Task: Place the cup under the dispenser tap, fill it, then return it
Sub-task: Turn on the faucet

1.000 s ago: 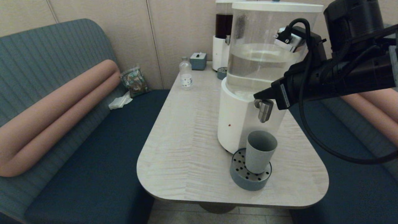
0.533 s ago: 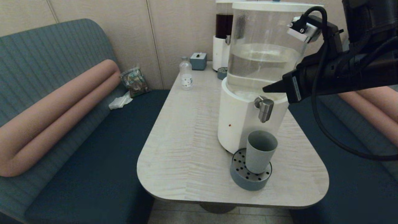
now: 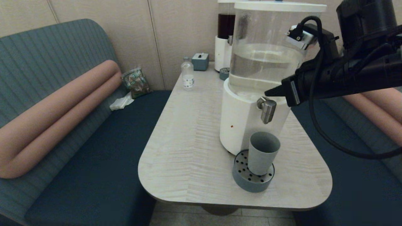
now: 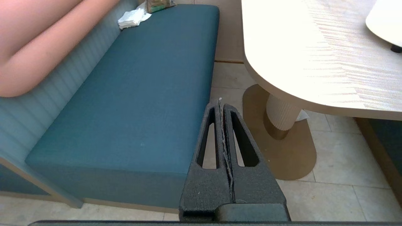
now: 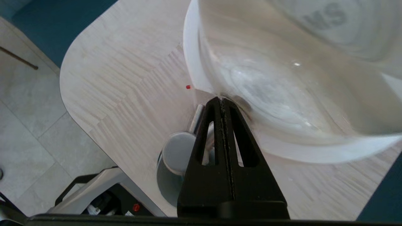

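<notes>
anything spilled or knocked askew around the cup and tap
Nothing stands out. The cup stands upright on the drip tray beneath the dispenser tap, and no puddle shows on the table. The right tool, shut, hovers just above the tap.

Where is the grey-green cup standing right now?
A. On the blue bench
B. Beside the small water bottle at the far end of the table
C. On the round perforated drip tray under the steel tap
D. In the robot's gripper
C: the cup stands upright on the drip tray, below the dispenser tap; the shut right gripper hovers beside the tap, holding nothing.
</notes>
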Robot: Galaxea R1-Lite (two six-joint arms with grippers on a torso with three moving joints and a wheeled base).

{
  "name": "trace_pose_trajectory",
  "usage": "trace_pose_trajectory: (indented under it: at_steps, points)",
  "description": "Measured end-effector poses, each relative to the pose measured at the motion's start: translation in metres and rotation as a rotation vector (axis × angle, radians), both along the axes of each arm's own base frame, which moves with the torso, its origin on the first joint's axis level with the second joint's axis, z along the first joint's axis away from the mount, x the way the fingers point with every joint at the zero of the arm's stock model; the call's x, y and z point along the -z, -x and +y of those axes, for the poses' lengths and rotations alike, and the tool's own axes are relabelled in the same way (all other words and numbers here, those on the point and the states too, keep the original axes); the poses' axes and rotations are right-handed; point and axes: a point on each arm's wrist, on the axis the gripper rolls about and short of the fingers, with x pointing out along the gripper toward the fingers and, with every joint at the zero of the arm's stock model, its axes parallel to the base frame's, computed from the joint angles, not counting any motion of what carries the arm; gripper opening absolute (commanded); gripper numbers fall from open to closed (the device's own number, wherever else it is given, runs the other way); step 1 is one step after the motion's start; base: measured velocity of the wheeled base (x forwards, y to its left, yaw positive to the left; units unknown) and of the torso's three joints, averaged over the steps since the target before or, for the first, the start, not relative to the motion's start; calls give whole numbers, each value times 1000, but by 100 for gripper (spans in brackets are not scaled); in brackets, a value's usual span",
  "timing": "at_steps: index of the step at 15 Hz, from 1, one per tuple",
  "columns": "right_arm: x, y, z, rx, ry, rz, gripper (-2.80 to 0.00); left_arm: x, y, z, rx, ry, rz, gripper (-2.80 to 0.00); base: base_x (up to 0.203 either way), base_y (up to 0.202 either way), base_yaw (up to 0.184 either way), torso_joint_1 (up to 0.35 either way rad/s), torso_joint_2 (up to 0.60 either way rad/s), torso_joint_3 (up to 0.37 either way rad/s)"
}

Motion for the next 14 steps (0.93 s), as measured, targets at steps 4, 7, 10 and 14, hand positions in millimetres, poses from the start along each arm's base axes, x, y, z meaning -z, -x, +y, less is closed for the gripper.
trace_pose_trajectory:
  at_steps: [4, 7, 10, 14]
  points:
    - [7, -6, 3, 7, 14, 18, -280, 0, 0, 0, 0, 0, 0, -280, 0, 0, 0, 0, 0, 0]
    - [8, -5, 6, -3, 17, 21, -280, 0, 0, 0, 1, 0, 0, -280, 0, 0, 0, 0, 0, 0]
    - [9, -4, 9, -11, 21, 24, -280, 0, 0, 0, 0, 1, 0, -280, 0, 0, 0, 0, 0, 0]
    - [9, -3, 12, -38, 27, 19, -280, 0, 0, 0, 0, 0, 0, -280, 0, 0, 0, 0, 0, 0]
